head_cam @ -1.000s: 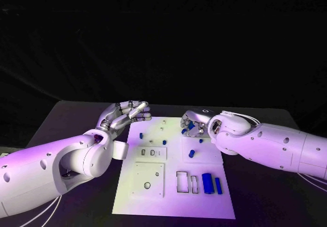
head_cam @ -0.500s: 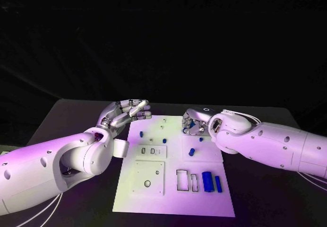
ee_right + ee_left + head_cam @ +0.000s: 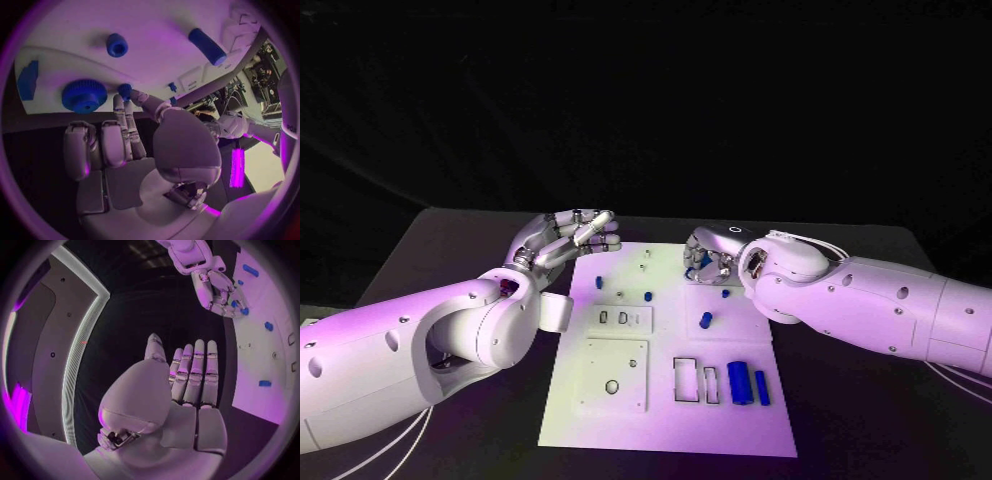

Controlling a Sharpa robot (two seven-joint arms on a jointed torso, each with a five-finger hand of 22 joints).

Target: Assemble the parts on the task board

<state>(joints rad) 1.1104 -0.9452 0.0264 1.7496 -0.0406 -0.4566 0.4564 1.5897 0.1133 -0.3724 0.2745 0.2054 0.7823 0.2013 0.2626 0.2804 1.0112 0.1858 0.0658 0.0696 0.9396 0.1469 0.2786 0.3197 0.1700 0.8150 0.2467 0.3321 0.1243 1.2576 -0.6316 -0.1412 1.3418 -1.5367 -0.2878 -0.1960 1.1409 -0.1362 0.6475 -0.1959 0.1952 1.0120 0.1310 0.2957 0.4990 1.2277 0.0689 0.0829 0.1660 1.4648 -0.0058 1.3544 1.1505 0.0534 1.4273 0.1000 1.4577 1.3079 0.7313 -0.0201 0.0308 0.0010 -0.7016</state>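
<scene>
Since a second ago, the left hand (image 3: pixel 567 235) has not moved and still sits just off the far left corner of the board (image 3: pixel 668 420). Its fingers are curled a bit and it holds nothing. In the left wrist view, the fingers (image 3: pixel 194 372) lie side by side over the black table (image 3: pixel 416 260).

The right hand (image 3: pixel 708 258) has hardly moved. It stays at the far right edge of the board, fingers bent down by some small blue parts (image 3: pixel 705 265). I cannot tell if it is holding one. In the right wrist view, a round blue wheel (image 3: pixel 84 95) lies near the fingertips (image 3: pixel 125 95), with a blue peg (image 3: pixel 117 44) and a blue rod (image 3: pixel 207 46) farther off.

Two long blue bars (image 3: pixel 749 386) lie near the right edge of the board, close to the near corner. Several short blue pieces lie around the middle.
</scene>
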